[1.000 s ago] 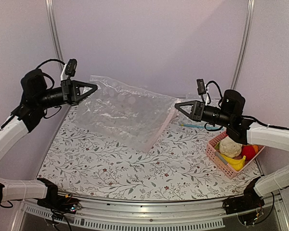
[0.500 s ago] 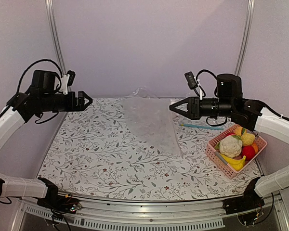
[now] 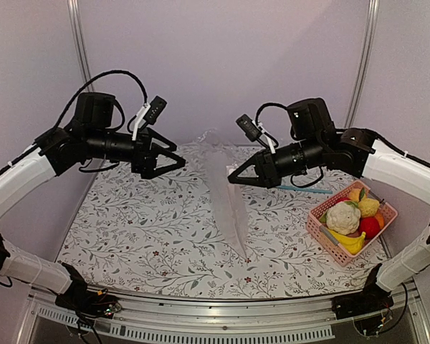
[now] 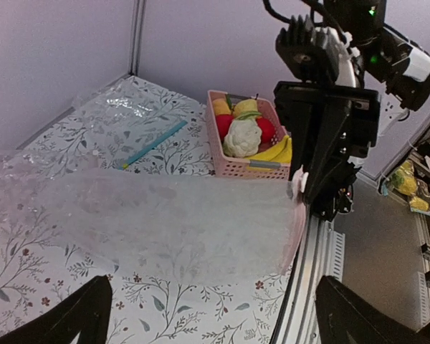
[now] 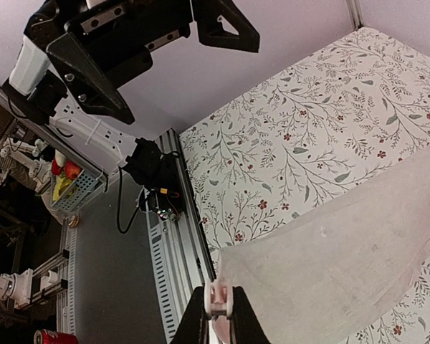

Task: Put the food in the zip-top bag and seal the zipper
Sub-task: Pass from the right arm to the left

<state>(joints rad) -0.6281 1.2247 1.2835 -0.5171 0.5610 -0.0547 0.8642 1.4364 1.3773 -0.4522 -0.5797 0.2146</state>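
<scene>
**Bag in the air, nothing packed yet**

By the look of it, the task has barely begun. The floral counter [image 3: 143,236] carries everything. The zip-top bag [image 3: 226,208] hangs in the middle of the top view, turned nearly edge-on, and its lower end hangs clear of the counter. It is empty. All the food sits in the pink basket [image 3: 326,240] at the lower right, including a cauliflower [image 3: 342,216], a banana [image 3: 350,242], a red fruit [image 3: 370,226] and a lemon [image 3: 368,206]. Filling and sealing are both left to do.

The right gripper [image 3: 231,179] is clamped on one faintly pink edge of the bag and carries it alone. The left gripper [image 3: 180,156] stands at centre left, just short of the bag, with its jaws wide apart and holding nothing. The zipper cannot be made out, nor whether the mouth is open.

What stands in the way is mostly the bag itself. Limp and flattened, it offers no opening to drop food through, so a second hold looks needed. A second clear bag [image 4: 118,107] lies crumpled at the upper left of the left wrist view. A teal strip [image 4: 154,143] lies at its edge, close to the basket, and could be mistaken for the zipper.
</scene>
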